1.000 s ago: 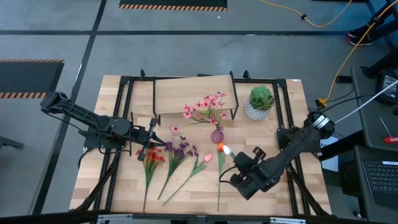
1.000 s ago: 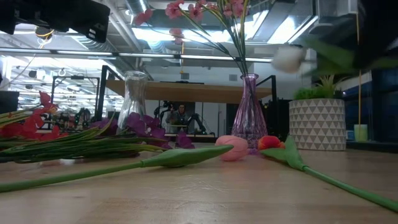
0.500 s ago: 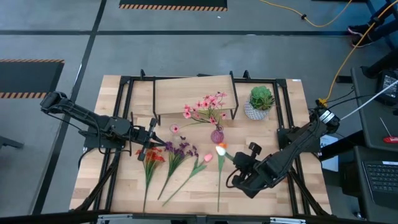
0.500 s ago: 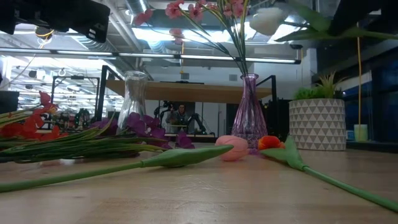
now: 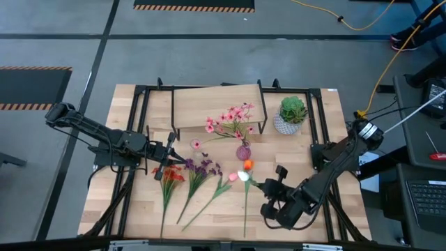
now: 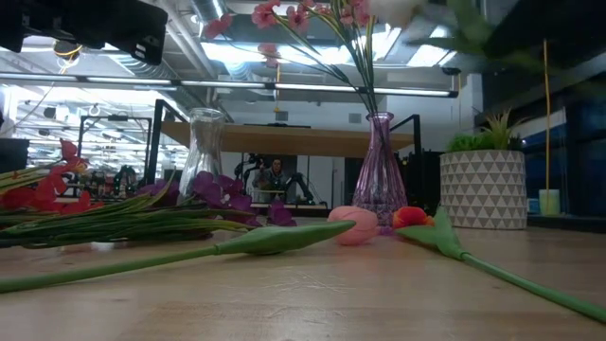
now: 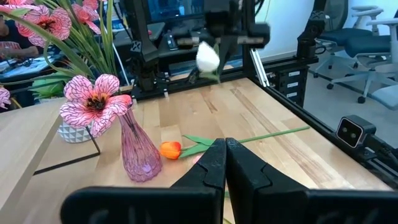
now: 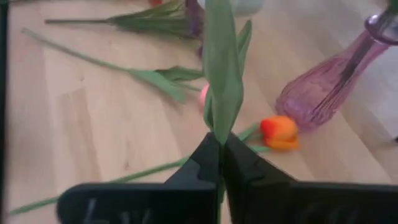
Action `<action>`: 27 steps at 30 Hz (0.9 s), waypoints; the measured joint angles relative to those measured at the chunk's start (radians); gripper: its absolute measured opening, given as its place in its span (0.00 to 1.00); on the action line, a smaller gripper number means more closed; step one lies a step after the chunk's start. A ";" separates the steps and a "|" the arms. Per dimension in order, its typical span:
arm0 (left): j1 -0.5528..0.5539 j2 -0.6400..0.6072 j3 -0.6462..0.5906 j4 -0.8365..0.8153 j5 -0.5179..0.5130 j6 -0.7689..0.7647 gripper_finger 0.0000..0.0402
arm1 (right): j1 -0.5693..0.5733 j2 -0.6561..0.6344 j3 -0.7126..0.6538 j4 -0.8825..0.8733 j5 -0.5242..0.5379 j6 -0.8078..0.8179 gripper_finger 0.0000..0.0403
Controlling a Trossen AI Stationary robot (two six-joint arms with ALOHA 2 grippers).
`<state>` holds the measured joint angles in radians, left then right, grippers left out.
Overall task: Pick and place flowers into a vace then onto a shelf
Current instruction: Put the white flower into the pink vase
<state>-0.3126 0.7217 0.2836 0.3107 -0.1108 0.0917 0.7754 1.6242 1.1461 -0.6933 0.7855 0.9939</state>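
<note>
Fingers of the right gripper [image 8: 219,155] pinch a white tulip [image 5: 244,176] by its stem, lifted at the purple vase's [image 5: 242,151] six o'clock. Left gripper [image 7: 225,163] waits pressed shut at the vase's nine o'clock. Shelf [image 5: 217,105] stands at twelve.

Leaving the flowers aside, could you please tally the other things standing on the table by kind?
Vases: 2 (clear glass vase, purple glass vase)
Potted plants: 1 (round green plant in a white patterned pot)
Shelves: 1 (low light-wood shelf on black metal legs)
Total: 4
</note>
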 joint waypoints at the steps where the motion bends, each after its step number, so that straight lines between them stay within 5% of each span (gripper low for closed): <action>1: 0.000 0.000 0.000 0.001 0.000 0.000 0.01 | 0.001 -0.014 -0.048 0.054 0.011 -0.005 0.01; 6: 0.000 0.000 0.000 0.001 0.000 0.000 0.01 | 0.008 -0.130 -0.282 0.339 0.114 -0.038 0.01; 17: 0.000 0.000 0.000 0.001 -0.001 0.000 0.01 | 0.040 -0.348 -0.559 0.877 0.347 -0.546 0.01; 27: 0.000 0.000 0.000 0.016 -0.032 0.001 0.01 | -0.016 -0.416 -0.685 1.432 0.325 -1.070 0.00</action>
<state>-0.3126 0.7219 0.2835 0.3264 -0.1427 0.0929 0.7593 1.2080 0.4612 0.7385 1.1104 -0.0759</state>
